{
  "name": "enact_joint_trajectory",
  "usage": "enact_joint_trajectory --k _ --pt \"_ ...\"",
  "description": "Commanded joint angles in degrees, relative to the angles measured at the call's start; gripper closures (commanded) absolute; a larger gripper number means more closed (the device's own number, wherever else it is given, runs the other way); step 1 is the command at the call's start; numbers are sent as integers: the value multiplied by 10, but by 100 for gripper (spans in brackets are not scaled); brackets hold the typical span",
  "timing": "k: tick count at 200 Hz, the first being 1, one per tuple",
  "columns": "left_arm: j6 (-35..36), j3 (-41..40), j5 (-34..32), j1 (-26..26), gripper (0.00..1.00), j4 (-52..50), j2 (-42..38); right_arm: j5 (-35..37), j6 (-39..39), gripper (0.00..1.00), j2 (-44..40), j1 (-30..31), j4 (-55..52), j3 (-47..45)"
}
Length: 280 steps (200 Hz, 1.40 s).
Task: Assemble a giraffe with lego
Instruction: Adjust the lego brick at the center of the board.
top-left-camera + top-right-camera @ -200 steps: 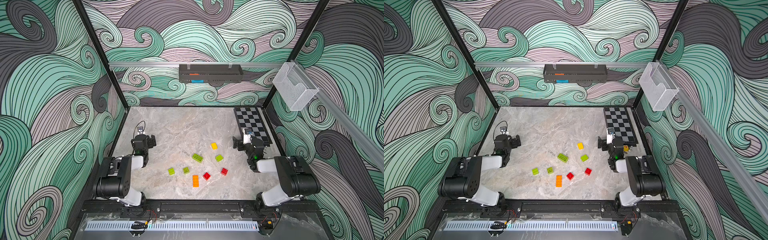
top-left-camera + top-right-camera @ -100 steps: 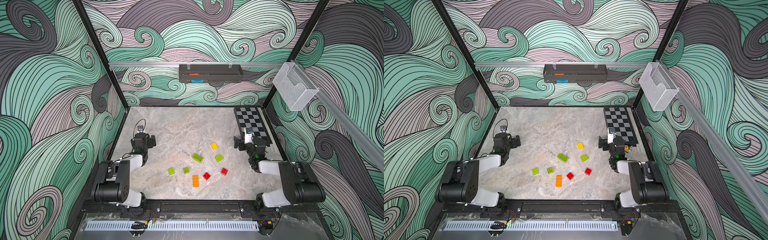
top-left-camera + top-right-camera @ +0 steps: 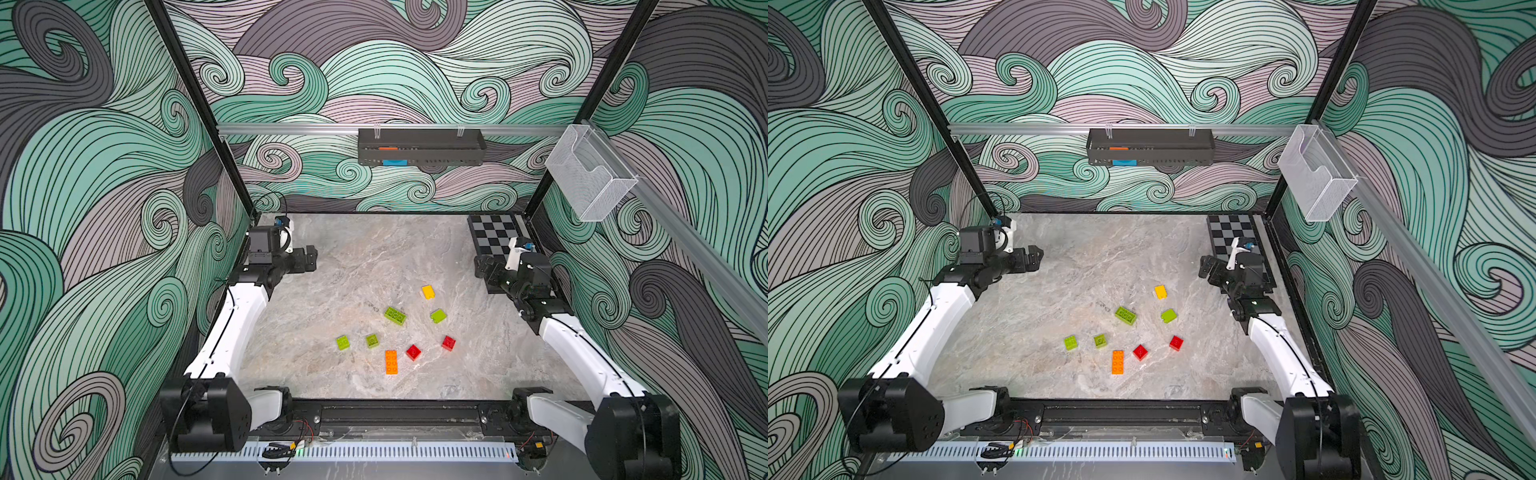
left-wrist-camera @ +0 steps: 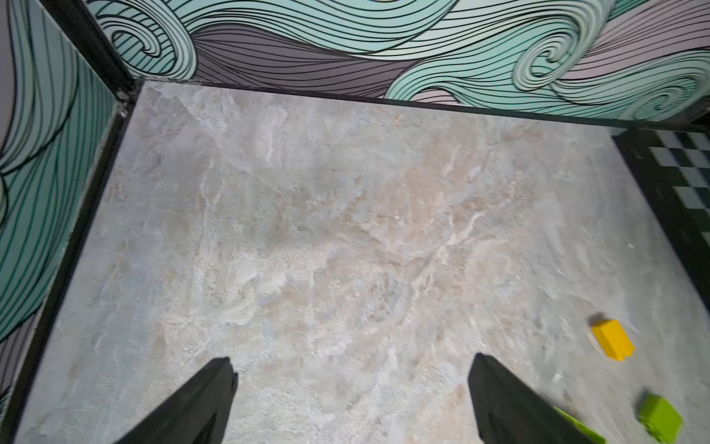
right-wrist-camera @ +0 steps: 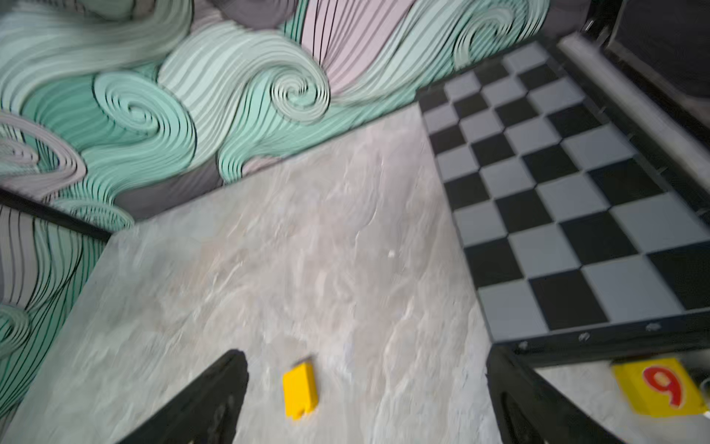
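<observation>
Lego, eight loose bricks on table; giraffe not begun, no two bricks joined.

Near to far. Orange brick, long, studs up. Two red bricks just beyond it. Two small green bricks side by side, apart. Long green brick. Fourth green brick and yellow brick, both apparently on their sides. All are well spaced, likely so that each can be picked singly. Left gripper and right gripper flank the group, beyond it and above the table. The fingers of each are spread wide and hold nothing, seemingly ready to reach in. The yellow brick lies nearest the right gripper. Chessboard in the far right corner, bare.
</observation>
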Motion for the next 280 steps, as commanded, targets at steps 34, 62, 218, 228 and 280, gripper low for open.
enact_joint_trajectory --k 34,62,218,228,280 --pt "104 -86 116 7 1 -36 -77 -18 -45 1 49 192 -188 86" --pt "105 -90 117 9 1 -31 -82 40 -60 1 85 296 -185 95" --pt "99 -89 127 -1 1 -29 -82 106 -110 8 364 440 -213 200" --pt "99 -89 121 -1 1 -27 -82 114 -110 9 372 440 -213 202" --pt "100 -78 112 -11 1 -36 -76 146 -104 15 418 435 -232 231"
